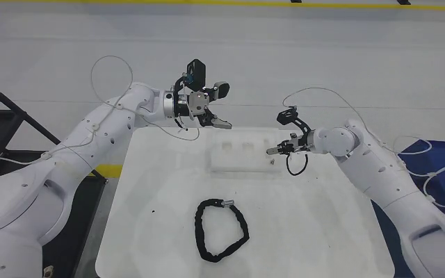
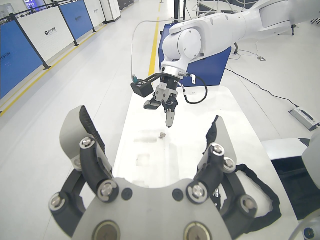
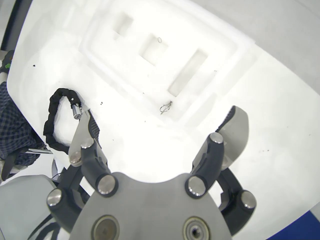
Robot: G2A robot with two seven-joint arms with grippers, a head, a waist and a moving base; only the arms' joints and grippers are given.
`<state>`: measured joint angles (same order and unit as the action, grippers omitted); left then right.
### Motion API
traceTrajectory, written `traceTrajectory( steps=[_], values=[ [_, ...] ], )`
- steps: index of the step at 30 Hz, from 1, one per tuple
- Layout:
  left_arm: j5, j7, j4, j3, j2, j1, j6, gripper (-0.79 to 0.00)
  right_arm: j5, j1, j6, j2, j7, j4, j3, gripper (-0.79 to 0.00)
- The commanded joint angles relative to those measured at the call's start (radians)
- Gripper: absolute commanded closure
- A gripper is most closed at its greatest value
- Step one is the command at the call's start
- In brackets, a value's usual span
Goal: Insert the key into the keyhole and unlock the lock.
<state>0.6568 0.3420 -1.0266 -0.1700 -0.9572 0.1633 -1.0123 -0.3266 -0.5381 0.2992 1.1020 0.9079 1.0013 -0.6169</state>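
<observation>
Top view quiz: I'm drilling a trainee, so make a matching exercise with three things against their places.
Things:
1. black fabric-covered chain lock
2. small metal key
3. left gripper

Places:
A. on the white foam tray
B. in the air by the far left corner of the white table, jaws open
C. on the bare table, nearer the robot

Pairs: 1-C, 2-A, 3-B.

Top camera overhead, facing down at table (image 1: 313, 229). Wrist cameras nearer, facing inward; all share chain lock (image 1: 221, 229).
</observation>
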Motion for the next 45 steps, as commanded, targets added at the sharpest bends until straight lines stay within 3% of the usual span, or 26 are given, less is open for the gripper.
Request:
traceTrajectory(
  steps=[1, 9, 31, 36, 45],
  values=[
    [-0.001, -0.001, 0.0, 0.0, 0.0, 0.0, 0.0, -0.785, 0.022, -0.004, -0.034, 0.012, 0.008, -0.008, 0.011, -0.785],
    [-0.001, -0.001, 0.0, 0.0, 0.0, 0.0, 0.0, -0.785, 0.042, -0.007, -0.123, 0.06, 0.022, -0.058, 0.054, -0.785],
    [-0.001, -0.001, 0.0, 0.0, 0.0, 0.0, 0.0, -0.785, 0.041, -0.031, -0.122, 0.063, 0.013, -0.03, 0.054, -0.785],
    [-0.001, -0.001, 0.0, 0.0, 0.0, 0.0, 0.0, -0.785, 0.021, -0.034, -0.146, 0.079, 0.051, -0.016, 0.072, -0.785],
    [-0.001, -0.001, 0.0, 0.0, 0.0, 0.0, 0.0, -0.785, -0.029, -0.042, -0.259, 0.105, 0.017, -0.015, 0.085, -0.785]
  ],
)
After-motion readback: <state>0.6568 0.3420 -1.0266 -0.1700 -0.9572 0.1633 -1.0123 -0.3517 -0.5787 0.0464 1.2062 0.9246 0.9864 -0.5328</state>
